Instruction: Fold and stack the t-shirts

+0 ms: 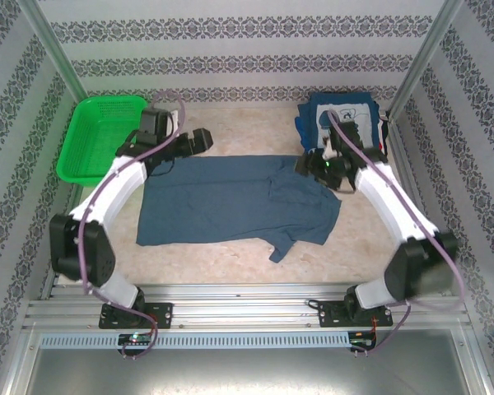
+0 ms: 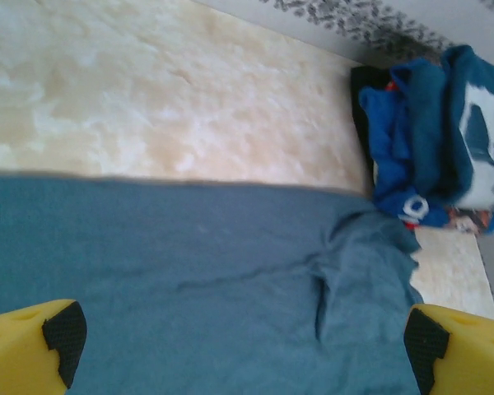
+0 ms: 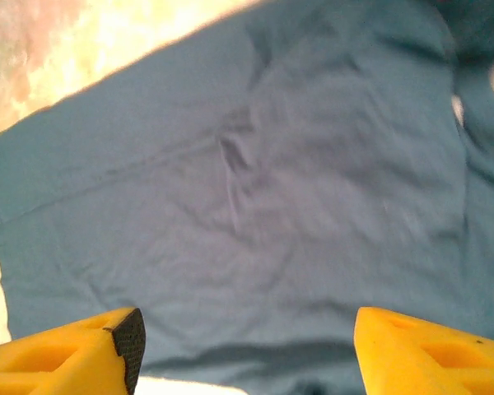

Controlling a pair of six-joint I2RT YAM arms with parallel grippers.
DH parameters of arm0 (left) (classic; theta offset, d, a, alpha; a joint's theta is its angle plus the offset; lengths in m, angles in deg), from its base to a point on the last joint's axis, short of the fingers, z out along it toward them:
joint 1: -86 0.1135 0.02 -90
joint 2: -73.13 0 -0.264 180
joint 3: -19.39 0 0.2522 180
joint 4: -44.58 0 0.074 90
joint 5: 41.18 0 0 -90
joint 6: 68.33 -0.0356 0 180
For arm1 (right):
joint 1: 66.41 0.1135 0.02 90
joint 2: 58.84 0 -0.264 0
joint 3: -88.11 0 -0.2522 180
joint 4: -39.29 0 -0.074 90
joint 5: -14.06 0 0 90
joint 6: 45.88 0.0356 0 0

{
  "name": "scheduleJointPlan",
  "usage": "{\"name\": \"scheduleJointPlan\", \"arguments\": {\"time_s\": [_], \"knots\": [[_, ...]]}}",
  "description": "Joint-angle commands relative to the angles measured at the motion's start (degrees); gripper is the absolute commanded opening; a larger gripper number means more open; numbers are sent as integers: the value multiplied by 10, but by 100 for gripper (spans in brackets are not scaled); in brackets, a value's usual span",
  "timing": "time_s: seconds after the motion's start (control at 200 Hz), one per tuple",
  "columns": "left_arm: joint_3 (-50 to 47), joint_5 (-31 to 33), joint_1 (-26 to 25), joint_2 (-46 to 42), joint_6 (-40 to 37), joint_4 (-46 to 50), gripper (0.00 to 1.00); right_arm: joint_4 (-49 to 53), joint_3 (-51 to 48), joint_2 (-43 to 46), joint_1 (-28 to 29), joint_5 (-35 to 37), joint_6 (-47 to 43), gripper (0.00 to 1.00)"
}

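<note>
I read both hands as released, fingers spread. The slate-blue t-shirt [image 1: 230, 202] lies flat on the worktop [image 1: 247, 123], its long axis running from left hand [image 1: 196, 140] to right hand [image 1: 317, 164]. Each hand hovers at the shirt's far edge, equally near.

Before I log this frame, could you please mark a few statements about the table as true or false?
1. The blue shirt lies spread out on the table. True.
2. The green basket sits at the far right. False: it sits at the far left.
3. The left gripper is shut on the shirt. False: it is open and holds nothing.
4. A pile of printed shirts lies at the far right. True.
5. The right gripper is open. True.
</note>
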Motion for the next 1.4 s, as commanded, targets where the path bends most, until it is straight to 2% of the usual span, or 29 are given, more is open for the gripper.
{"name": "scheduleJointPlan", "arguments": {"time_s": [0.0,0.15,0.335,0.465,0.63,0.804,1.064,1.399], "knots": [[-82,16,0,-52,-12,77,100,73,-120,50,9,1,58,68],[-186,39,2,-152,20,126,100,60,-209,103,10,-4,86,66],[-281,89,11,-236,81,185,100,56,-228,57,-6,-5,48,54],[-320,142,15,-281,91,223,99,23,-263,59,-10,5,42,48],[-365,165,26,-319,120,221,96,1,-283,38,-17,1,9,47],[-385,176,58,-292,133,225,87,-20,-277,10,-21,-7,-1,46],[-376,187,118,-237,96,224,85,-12,-285,5,-23,15,4,45],[-417,166,167,-214,79,162,75,-38,-307,7,-24,29,21,44]]}}
